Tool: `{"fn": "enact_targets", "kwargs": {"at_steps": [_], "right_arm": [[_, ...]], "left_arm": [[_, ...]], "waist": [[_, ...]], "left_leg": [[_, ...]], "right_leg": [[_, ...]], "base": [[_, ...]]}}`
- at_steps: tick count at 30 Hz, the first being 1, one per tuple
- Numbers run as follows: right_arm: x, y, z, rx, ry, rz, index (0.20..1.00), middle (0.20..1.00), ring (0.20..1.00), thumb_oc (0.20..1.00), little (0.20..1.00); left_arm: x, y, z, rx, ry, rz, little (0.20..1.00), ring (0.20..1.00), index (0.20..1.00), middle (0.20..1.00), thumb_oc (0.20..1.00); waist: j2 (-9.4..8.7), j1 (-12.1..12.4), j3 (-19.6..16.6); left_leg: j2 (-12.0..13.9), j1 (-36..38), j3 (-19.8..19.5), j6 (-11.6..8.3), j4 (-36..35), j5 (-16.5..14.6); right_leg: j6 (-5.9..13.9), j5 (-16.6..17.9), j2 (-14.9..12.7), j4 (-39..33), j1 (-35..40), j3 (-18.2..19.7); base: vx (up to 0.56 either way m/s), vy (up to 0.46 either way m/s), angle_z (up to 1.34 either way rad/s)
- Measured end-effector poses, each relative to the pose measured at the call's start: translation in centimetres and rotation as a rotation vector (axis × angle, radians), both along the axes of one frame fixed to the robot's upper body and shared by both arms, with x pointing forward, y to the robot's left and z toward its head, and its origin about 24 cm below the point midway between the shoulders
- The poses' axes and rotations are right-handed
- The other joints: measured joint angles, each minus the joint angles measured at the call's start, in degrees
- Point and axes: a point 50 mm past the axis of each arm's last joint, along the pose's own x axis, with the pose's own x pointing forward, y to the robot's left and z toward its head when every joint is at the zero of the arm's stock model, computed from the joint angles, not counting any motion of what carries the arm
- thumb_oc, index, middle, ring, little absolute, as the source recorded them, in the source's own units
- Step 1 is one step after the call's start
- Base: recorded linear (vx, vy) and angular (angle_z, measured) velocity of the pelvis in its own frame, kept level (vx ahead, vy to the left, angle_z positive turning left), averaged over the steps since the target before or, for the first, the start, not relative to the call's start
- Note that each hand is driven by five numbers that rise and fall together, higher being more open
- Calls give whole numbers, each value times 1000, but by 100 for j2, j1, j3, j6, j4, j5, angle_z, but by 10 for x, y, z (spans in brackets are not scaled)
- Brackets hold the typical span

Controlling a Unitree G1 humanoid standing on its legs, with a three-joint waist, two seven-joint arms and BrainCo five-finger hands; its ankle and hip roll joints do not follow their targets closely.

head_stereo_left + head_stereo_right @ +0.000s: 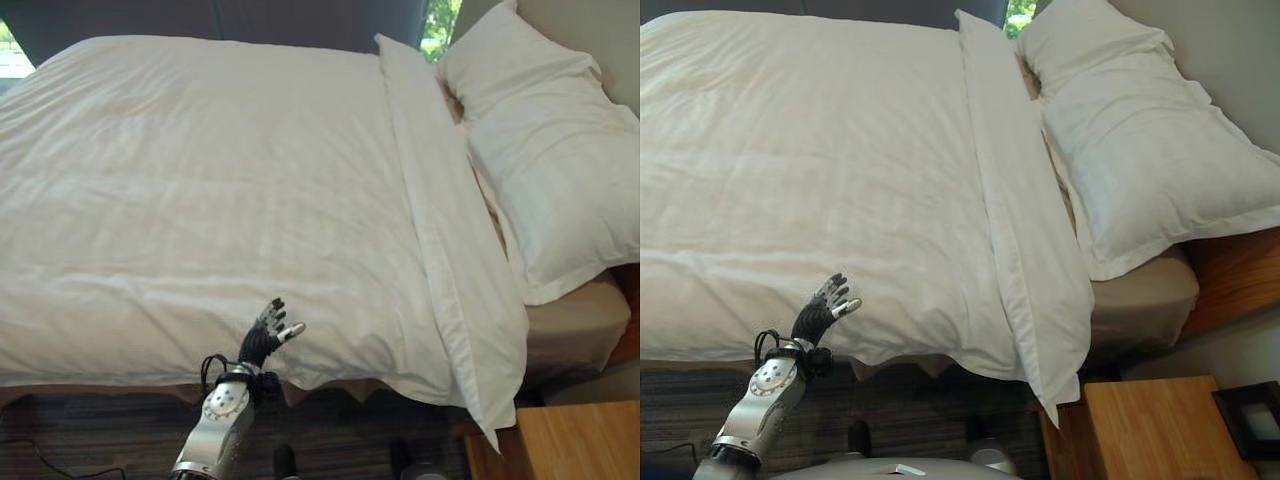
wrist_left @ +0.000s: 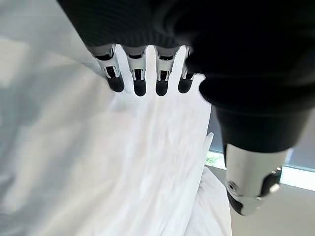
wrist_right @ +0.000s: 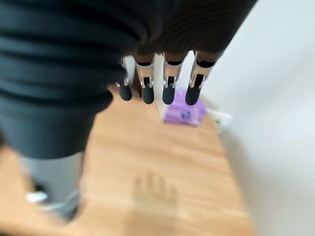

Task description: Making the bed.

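White duvet (image 1: 200, 180) lies spread flat over the bed, w/ light creases; its folded-back top band (image 1: 440, 230) runs across just beside the pillows (image 1: 550, 170), and one corner of that band hangs off the bed edge toward the wooden nightstand (image 1: 1150, 430). Both pillows lie at the head end, overlapping, touching the band. Tan sheet (image 1: 1145, 290) shows beside the near pillow, at the mattress corner.

Your left hand (image 1: 268, 335) is at the duvet's near edge, fingers straight and spread, grasping nothing; you can't tell whether the tips touch the cloth. In the left wrist view its fingers (image 2: 139, 81) point along the white fabric, thumb apart.

Your right hand (image 3: 152, 78) is relaxed too, fingers straight, empty, over a wooden top (image 3: 162, 167). A purple packet (image 3: 183, 112) sits on that top, by the wall.
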Motion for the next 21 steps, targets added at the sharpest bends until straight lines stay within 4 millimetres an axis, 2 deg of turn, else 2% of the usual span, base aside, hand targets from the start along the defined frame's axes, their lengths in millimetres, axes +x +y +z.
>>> {"fn": "enact_targets", "kwargs": {"at_steps": [2,4,5,6,7,9,11,13,15,18,21], "right_arm": [[29,-1,11,-12,-180,14,200,200,200,200,200],[85,16,42,49,-613,36,200,200,200,200,200],[111,26,57,80,-767,71,200,200,200,200,200],[116,30,62,105,-839,43,200,200,200,200,200],[131,43,72,166,-983,15,200,200,200,200,200],[148,62,75,293,-1153,-60,200,200,200,200,200],[170,91,81,507,-1367,-205,200,200,200,200,200],[179,106,82,614,-1432,-242,200,200,200,200,200],[203,134,110,810,-1651,-309,200,200,200,200,200],[222,145,143,898,-1820,-270,200,200,200,200,200],[234,145,162,900,-1910,-281,200,200,200,200,200]], "left_arm": [[1,2,1,-1,-6,16,1000,1000,1000,1000,1000],[2,9,3,-6,-18,68,1000,1000,1000,1000,1000],[6,9,7,-5,-34,73,1000,1000,1000,1000,1000],[9,8,9,-6,-44,78,1000,1000,1000,1000,1000],[12,9,12,-3,-56,85,1000,1000,1000,1000,1000],[17,8,16,-2,-72,84,1000,1000,1000,1000,1000],[18,7,16,0,-71,78,1000,1000,1000,1000,1000],[19,5,16,-1,-71,68,1000,1000,1000,1000,1000],[14,5,10,-4,-43,72,1000,1000,1000,1000,1000],[12,-1,7,-34,-28,57,1000,1000,1000,1000,1000],[12,-1,7,-79,-24,67,1000,1000,1000,1000,1000]], "waist": [[-23,-2,-9],[-25,-133,-11],[-46,-158,-18],[-58,-146,-20],[-69,-157,-29],[-95,-159,-49],[-87,-176,-70],[-63,-107,-82],[25,-133,-88],[157,-52,-100],[279,23,-87]], "left_leg": [[24,2,15,-1,1,-1],[27,11,67,5,0,6],[42,34,121,-4,1,0],[46,38,124,9,0,9],[48,54,130,18,0,15],[44,81,137,-2,0,-1],[22,108,142,-25,2,0],[3,103,131,-34,1,7],[-16,114,131,-38,1,6],[-40,103,117,-36,2,6],[-63,79,112,-10,1,-11]], "right_leg": [[-37,-9,23,0,-12,8],[-35,28,53,1,-19,28],[-42,32,68,3,-24,64],[-68,52,76,3,-30,73],[-86,63,80,6,-17,77],[-85,62,77,7,1,93],[-83,61,57,16,9,120],[-77,57,39,29,36,104],[-61,44,16,23,33,98],[-41,28,-16,10,40,42],[-34,22,-42,4,22,32]], "base": [[-5,14,-6],[8,29,-9],[4,22,-12],[3,31,-10],[48,41,-6],[29,31,-4],[19,26,-6],[45,30,0],[65,34,2],[27,20,9],[-67,29,2]]}}
